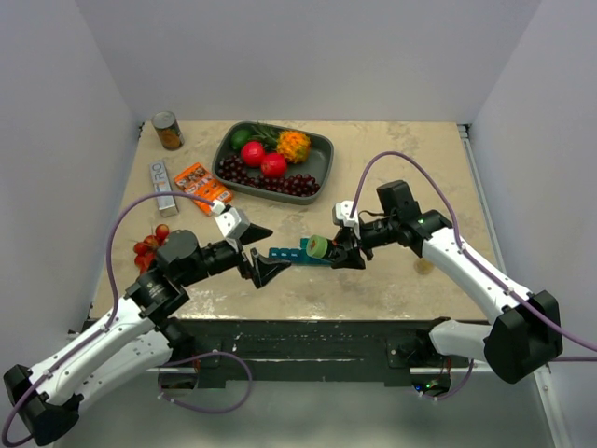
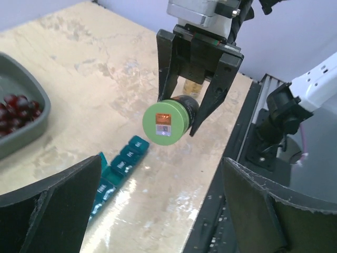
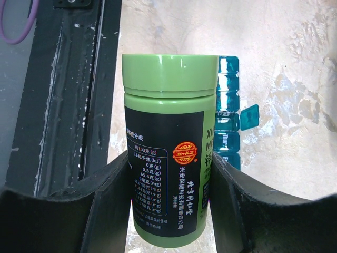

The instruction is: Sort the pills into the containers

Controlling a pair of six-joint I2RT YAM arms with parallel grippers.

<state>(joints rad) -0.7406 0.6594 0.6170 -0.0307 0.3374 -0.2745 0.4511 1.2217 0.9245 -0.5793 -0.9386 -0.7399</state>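
The right tool (image 1: 336, 252) is clamping the green pill bottle (image 3: 168, 147) around its body, carrying it on its side above the surface (image 1: 401, 177) with the cap (image 2: 167, 122) pointing toward the other arm; this is probably so the body is being steadied while the cap gets twisted off; the left tool (image 1: 276, 247) is facing that cap with its jaws standing wide apart, gripping nothing, near it but not touching; the teal pill organizer (image 2: 122, 162) is lying flat on the surface just below and between the two tools, handy for pouring, and one small lid appears to be standing open; the left arm is reaching forward and inward, high, its wrist levelled at the bottle; the right arm is bending in from the right, forearm angling toward the middle; the cap is on, so sorting is not yet under way.
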